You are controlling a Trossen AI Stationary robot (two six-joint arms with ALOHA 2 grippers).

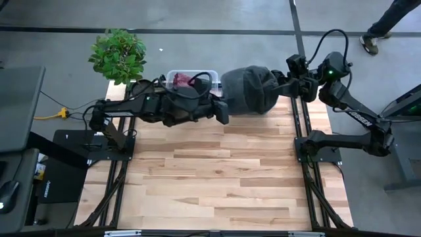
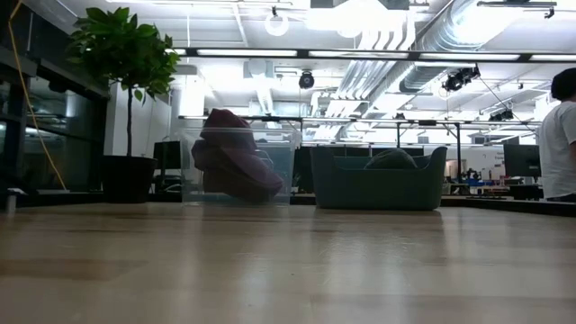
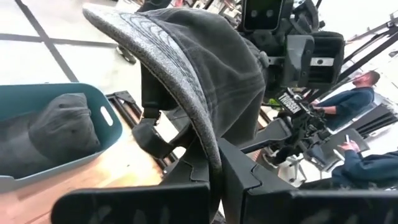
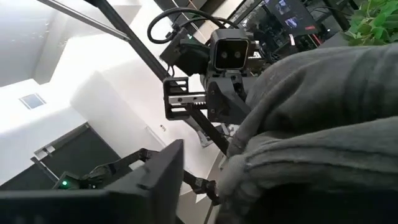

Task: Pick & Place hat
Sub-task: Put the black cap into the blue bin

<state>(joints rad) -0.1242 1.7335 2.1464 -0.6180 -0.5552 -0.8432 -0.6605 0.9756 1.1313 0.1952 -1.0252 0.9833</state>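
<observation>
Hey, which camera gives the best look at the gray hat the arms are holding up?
The left wrist view: the gray hat is large in it, with brim stitching and strap visible. The high view shows it whole from above between both arms. The right wrist view shows only fabric folds. The low view doesn't show it.

From above I see even, diffuse light on the table [image 1: 217, 178], with only soft shadows under the arms and little glare. At table height, the ceiling lights [image 2: 351, 18] blow out to white, leaving the plant [image 2: 126, 54] and bin [image 2: 378, 184] as dim silhouettes, and the near tabletop is blurred. In my wrist views the hat [image 3: 205, 81] is close and soft, against overexposed backgrounds.
</observation>
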